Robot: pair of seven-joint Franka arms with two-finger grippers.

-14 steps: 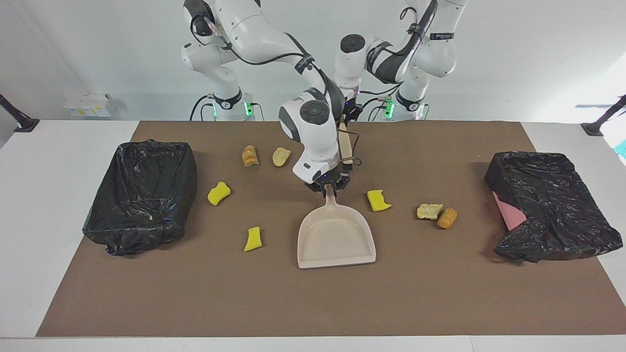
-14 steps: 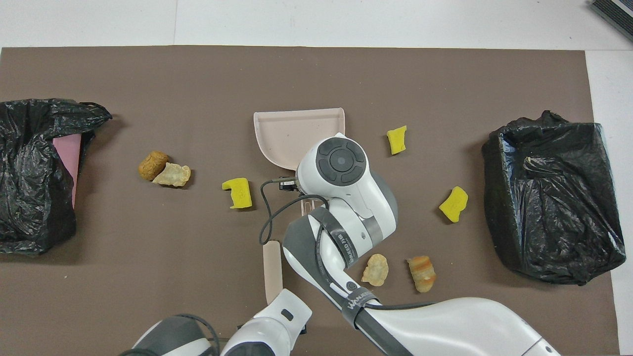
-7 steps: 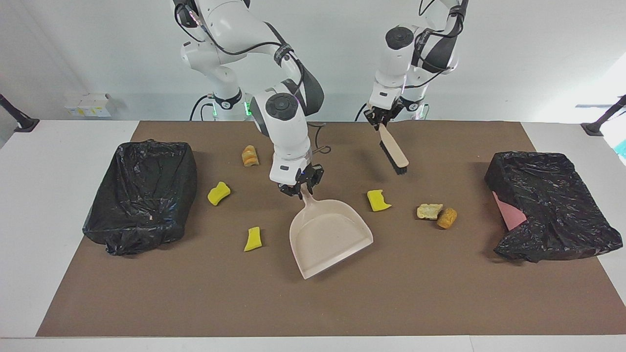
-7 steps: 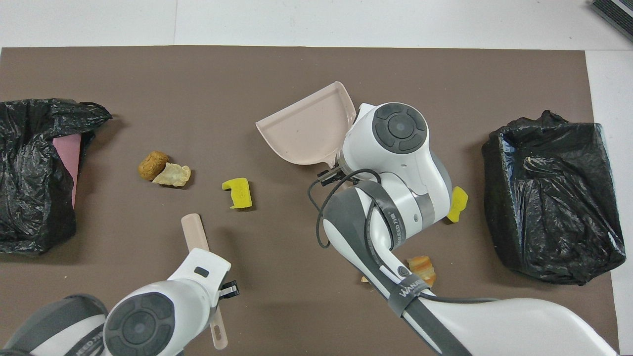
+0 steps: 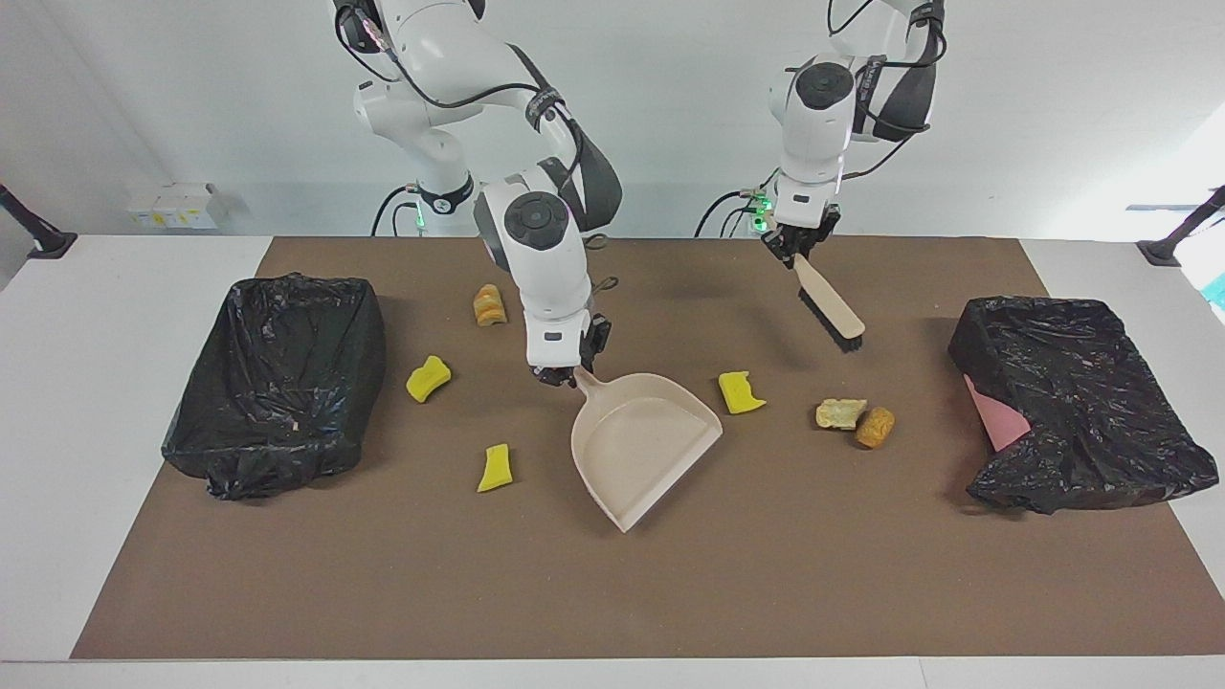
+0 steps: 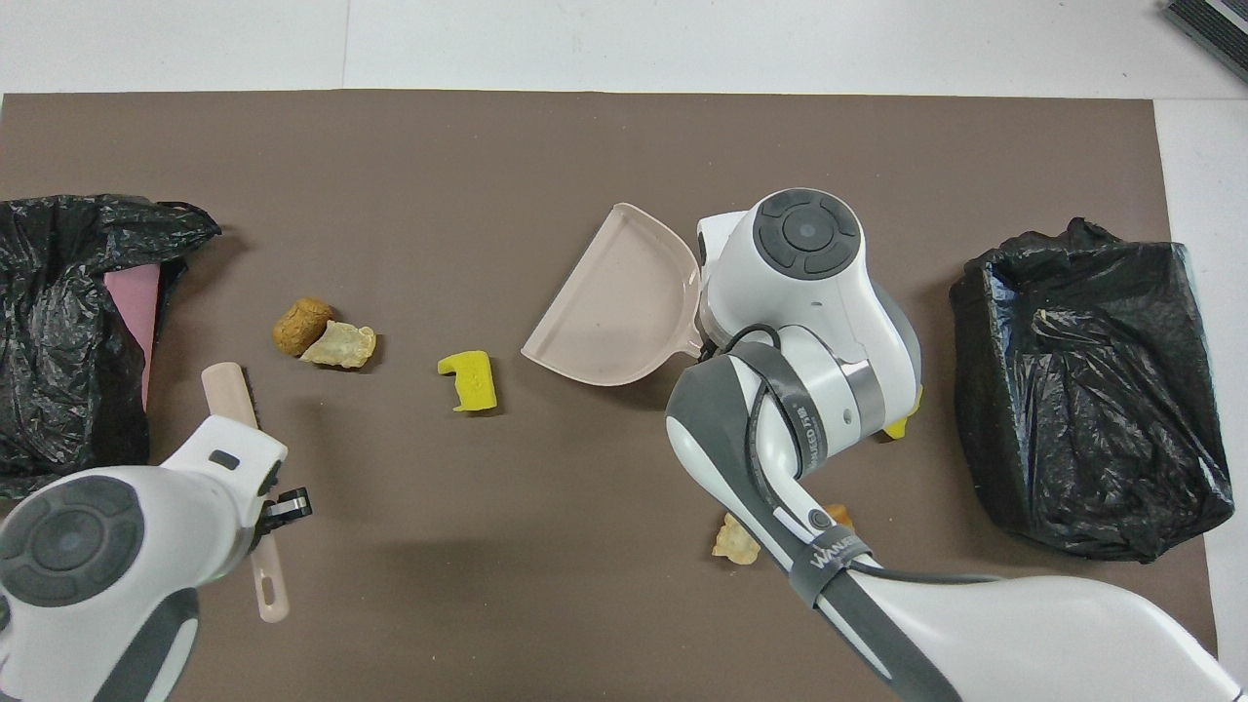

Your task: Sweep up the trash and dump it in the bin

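— Gripping anything, the right end effector (image 5: 571, 368)?
— Yes, it's clenched on the handle of the beige dustpan (image 5: 643, 442), whose pan lies on the brown mat (image 5: 670, 593) of the worktop (image 5: 115, 402), mouth angled toward the left arm's end.
— And the left end effector (image 5: 797, 251)?
— Clamped on a brush (image 5: 829, 306), held in the air over the mat, bristles pointing down.
— Where's the trash?
— Scattered on the mat. One yellow chunk (image 5: 742, 391) lies just beside the dustpan, with two bread lumps (image 5: 855, 419) touching each other toward the left arm's end. Two more yellow chunks (image 5: 428, 378) lie toward the right arm's end, and an orange lump (image 5: 488, 304) sits nearer the robots.
— Bins?
— A black-lined bin (image 5: 278, 383) stands at the right arm's end; another bagged bin (image 5: 1081, 402) at the left arm's end.
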